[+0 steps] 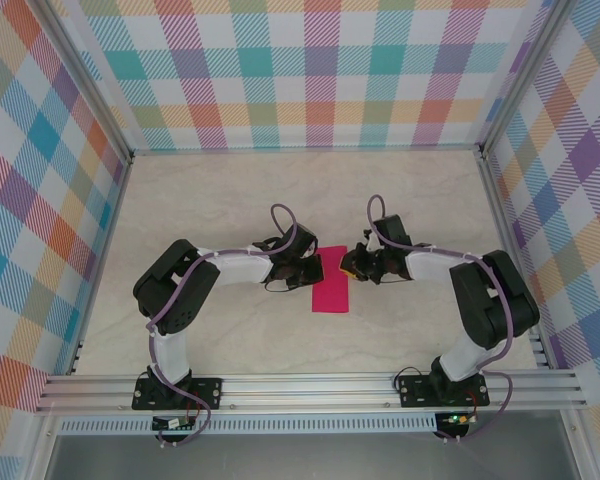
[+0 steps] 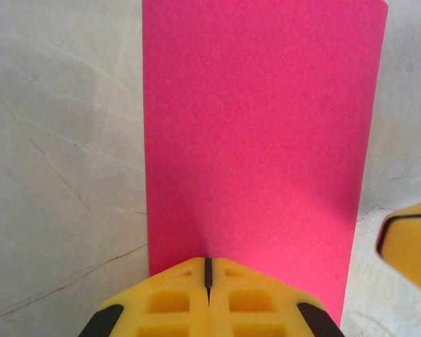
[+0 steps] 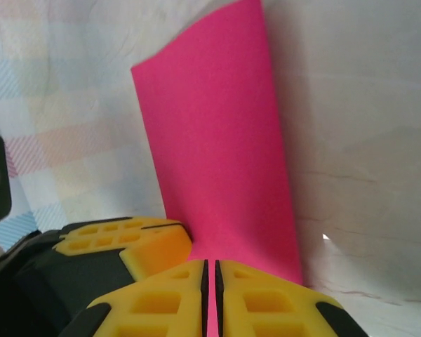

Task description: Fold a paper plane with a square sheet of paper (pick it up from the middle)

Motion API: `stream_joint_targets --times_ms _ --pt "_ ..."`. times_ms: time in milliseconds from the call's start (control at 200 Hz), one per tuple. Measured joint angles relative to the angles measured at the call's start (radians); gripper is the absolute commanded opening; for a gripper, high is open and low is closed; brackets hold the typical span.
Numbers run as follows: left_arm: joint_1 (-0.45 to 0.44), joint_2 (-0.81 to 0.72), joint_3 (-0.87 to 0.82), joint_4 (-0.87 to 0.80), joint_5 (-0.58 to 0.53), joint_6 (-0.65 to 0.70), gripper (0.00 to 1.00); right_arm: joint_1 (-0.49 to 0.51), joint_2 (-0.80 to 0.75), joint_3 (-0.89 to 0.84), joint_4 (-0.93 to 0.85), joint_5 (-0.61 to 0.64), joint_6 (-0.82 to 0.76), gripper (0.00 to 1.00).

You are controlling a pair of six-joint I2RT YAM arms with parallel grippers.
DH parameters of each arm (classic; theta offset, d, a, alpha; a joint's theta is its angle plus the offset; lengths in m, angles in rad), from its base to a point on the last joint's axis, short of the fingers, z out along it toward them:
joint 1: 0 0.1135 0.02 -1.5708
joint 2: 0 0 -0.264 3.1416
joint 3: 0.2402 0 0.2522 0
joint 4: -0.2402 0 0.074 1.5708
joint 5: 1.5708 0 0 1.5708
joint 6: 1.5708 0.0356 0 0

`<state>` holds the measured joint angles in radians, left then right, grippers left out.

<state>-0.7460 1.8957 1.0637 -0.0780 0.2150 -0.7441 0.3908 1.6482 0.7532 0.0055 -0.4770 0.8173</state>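
Left gripper point(image 2: 207, 265): two yellow moulded fingers pressed flat together with only a thin dark seam between them, their tips sitting on the left long edge of a thin magenta-pink sheet of paper point(image 2: 259, 140). Whether any paper is caught in that seam cannot be told.

Right gripper point(image 3: 210, 270): yellow fingers drawn almost together, a sliver of pink showing in the narrow slit between them, but they are not clamped on the paper point(image 3: 217, 154). In the right wrist view the sheet runs away from the tips as a long strip. Just left of it sits a yellow pad of the left gripper point(image 3: 126, 246).

From above, the paper point(image 1: 331, 285) is a narrow upright rectangle. The left gripper point(image 1: 313, 268) meets its left long edge and the right gripper point(image 1: 353, 265) meets its right long edge, both toward the far end of the sheet. The paper lies on a pale marbled tabletop point(image 1: 230, 200), which spreads out on every side of it. Pastel plaid walls point(image 1: 320, 70) stand well beyond the paper, and a silver metal rail point(image 1: 310, 385) carrying both arm bases runs well on the near side of it
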Motion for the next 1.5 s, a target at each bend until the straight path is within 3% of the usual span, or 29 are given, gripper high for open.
stream_joint_targets --times_ms 525,845,1150,1500 --pt "-0.001 -0.151 0.000 -0.182 -0.060 0.008 0.09 0.064 0.169 0.154 -0.128 -0.031 -0.165 0.14" --pt "0.029 -0.187 -0.020 -0.179 -0.075 0.007 0.09 0.118 0.237 0.269 -0.174 -0.036 -0.235 0.13" --pt "0.034 -0.187 -0.047 -0.149 -0.075 -0.002 0.11 0.118 0.073 0.249 -0.249 0.177 -0.216 0.19" --pt "0.040 -0.223 -0.089 -0.151 -0.083 -0.013 0.15 0.116 0.196 0.296 -0.314 0.216 -0.204 0.19"
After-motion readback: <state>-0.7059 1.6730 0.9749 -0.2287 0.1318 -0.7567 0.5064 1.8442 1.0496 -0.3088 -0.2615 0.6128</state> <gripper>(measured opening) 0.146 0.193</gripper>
